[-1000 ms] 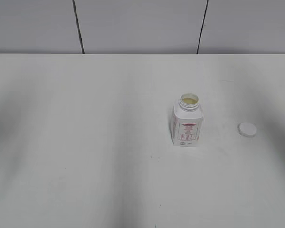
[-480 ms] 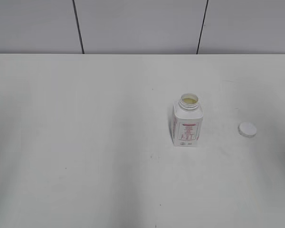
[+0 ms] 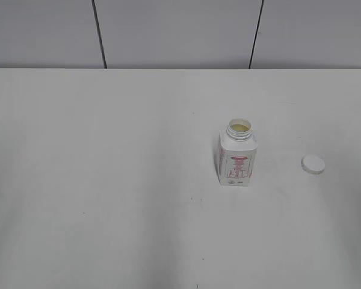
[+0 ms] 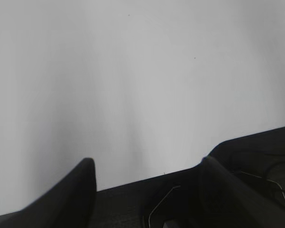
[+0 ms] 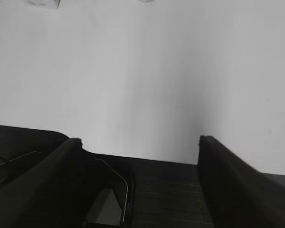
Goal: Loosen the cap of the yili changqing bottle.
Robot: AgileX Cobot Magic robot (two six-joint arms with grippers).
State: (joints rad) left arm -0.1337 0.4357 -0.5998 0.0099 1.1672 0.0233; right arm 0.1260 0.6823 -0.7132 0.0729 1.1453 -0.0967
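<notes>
The yili changqing bottle [image 3: 236,159] stands upright on the white table [image 3: 108,180], right of the middle. It is white with red print, and its wide neck is open, with yellowish content showing inside. The cap [image 3: 313,164], a small white disc, lies flat on the table to the right of the bottle, apart from it. Neither gripper shows in the exterior view. My left gripper [image 4: 147,161] is open and empty over bare table. My right gripper [image 5: 140,139] is open and empty. A sliver of the bottle [image 5: 44,3] shows at the top left edge of the right wrist view.
A grey panelled wall [image 3: 180,30] runs behind the table's far edge. The table's dark near edge shows under the jaws in both wrist views.
The soft shadows at the left and right of the table have faded away. The bottle and the cap have not moved.
</notes>
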